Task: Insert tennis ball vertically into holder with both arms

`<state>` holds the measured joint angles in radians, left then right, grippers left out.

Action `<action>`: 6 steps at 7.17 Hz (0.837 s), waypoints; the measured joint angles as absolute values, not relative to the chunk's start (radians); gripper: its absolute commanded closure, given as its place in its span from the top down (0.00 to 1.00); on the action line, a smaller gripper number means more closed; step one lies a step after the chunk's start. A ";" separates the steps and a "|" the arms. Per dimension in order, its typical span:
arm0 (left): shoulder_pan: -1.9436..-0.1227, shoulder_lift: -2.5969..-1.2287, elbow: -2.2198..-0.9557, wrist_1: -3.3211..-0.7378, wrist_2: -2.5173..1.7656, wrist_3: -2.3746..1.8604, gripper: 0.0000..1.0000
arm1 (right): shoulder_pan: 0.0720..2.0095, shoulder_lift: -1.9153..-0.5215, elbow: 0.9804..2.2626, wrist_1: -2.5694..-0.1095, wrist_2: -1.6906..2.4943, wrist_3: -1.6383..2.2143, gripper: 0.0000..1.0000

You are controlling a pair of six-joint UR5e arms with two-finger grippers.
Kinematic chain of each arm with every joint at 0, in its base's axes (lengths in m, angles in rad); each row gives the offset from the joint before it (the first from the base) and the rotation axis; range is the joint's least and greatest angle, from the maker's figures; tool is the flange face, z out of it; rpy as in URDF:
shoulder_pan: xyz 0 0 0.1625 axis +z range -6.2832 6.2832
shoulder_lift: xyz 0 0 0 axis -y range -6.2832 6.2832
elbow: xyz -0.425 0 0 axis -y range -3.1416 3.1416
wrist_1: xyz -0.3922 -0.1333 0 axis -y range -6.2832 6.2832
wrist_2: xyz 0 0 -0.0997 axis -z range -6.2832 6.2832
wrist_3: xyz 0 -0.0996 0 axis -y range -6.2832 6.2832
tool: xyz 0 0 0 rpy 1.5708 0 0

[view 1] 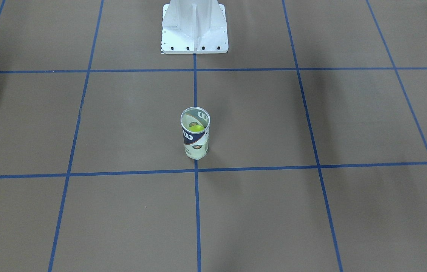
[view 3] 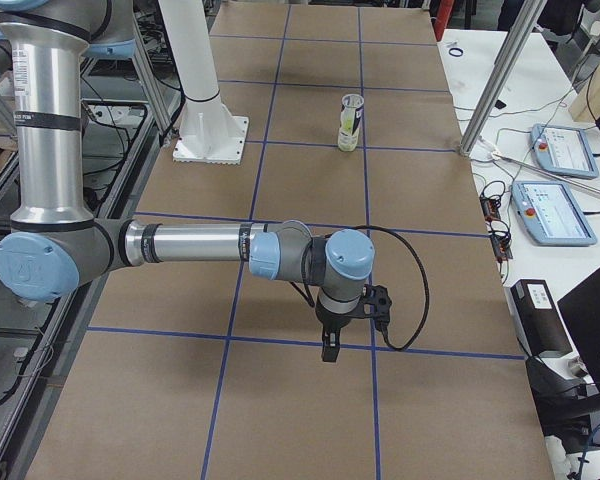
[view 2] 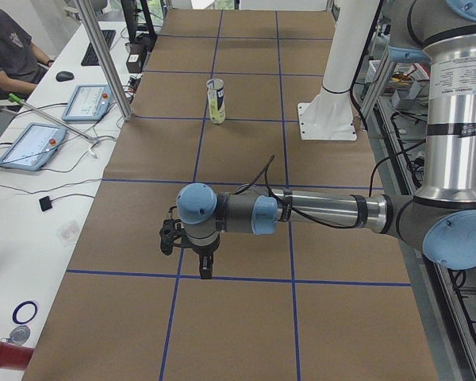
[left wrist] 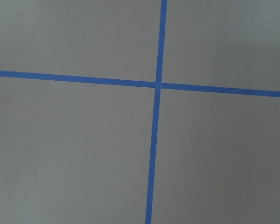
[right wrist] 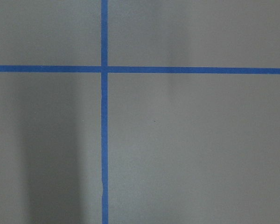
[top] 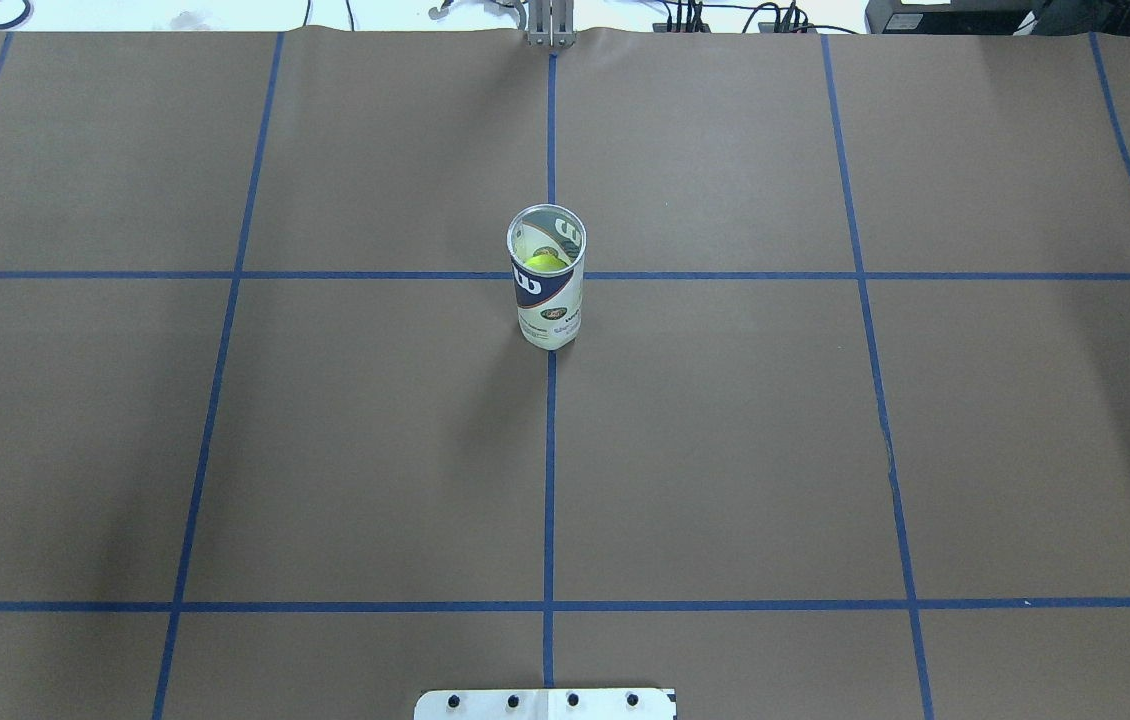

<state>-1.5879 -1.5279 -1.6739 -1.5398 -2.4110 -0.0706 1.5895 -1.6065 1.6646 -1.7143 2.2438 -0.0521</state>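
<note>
I see the holder (view 1: 195,140) upright, ball (view 1: 197,128) inside, well apart from left end effector (view 2: 205,268) and right end effector (view 3: 329,348); I cannot tell their opening

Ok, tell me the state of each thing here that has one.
holder: upright on the table, top open, no lid.
ball: inside the holder.
left gripper: pointing down, away from the holder; open or shut, cannot tell.
right gripper: pointing down, away from the holder; open or shut, cannot tell.

Robotics lab: grid-taped table (top: 325,450), teach pendants (view 2: 87,101)
</note>
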 measured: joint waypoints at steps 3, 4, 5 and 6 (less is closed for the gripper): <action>-1.583 -1.545 -1.657 -1.563 -2.369 -0.075 1.00 | 1.576 -1.600 1.636 -1.684 2.246 -0.048 0.99; -1.582 -1.552 -1.656 -1.565 -2.357 -0.075 1.00 | 1.574 -1.599 1.632 -1.653 2.244 -0.041 0.99; -1.582 -1.564 -1.653 -1.566 -2.352 -0.073 1.00 | 1.571 -1.599 1.624 -1.621 2.239 -0.018 0.99; -1.582 -1.575 -1.650 -1.566 -2.349 -0.071 1.00 | 1.570 -1.598 1.599 -1.567 2.232 0.015 0.99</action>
